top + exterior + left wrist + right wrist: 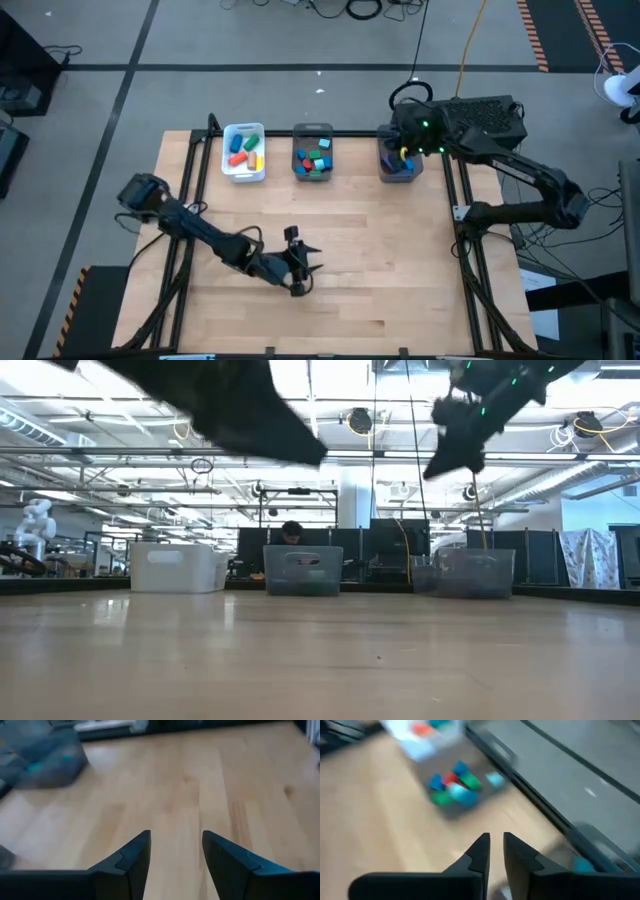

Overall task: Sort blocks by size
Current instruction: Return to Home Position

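No text, label, brand, number or sign can be read in any view. The blocks (238, 157), the white tray (243, 177) and the grey bins (313, 127) in the upper middle of the high view show only plain colour. Any marking on the equipment in the room beyond the counter (320, 660) in the low view is too small to tell.

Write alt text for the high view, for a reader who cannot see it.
Seen from above, a wooden table holds a white tray and two grey bins in a row along its far edge, all containing coloured blocks. The right gripper hangs over the rightmost bin; the left gripper is over bare wood near the front centre.
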Robot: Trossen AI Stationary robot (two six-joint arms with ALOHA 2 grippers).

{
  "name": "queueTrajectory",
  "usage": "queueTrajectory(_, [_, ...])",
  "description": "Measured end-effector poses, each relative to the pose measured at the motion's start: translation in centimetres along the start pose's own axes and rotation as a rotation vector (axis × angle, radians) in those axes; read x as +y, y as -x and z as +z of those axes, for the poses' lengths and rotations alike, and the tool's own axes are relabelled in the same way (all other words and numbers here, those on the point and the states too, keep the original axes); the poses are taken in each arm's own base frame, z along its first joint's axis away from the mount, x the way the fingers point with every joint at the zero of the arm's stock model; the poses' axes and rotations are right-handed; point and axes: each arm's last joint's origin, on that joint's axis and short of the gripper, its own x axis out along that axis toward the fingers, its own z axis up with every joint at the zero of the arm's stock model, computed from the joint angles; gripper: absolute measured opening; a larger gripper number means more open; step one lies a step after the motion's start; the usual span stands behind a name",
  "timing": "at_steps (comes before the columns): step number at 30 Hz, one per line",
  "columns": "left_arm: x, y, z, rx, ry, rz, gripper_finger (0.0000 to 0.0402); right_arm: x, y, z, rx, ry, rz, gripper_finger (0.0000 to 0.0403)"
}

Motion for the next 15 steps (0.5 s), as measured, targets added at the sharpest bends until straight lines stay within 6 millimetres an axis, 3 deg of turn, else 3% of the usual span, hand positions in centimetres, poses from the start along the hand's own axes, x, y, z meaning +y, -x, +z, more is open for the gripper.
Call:
queueTrajectory(6, [2.3,2.3,2.9,-0.076,-0.015,0.04,0.018,4.8,1.6,1.2,-0.167,0.082,0.262,0.0018])
queueTrajectory(15, [6.0,6.3,5.3,-0.07,-0.039,0.087,0.0163,11.2,2.1,1.0,-0.332,0.247,0.507,0.0003])
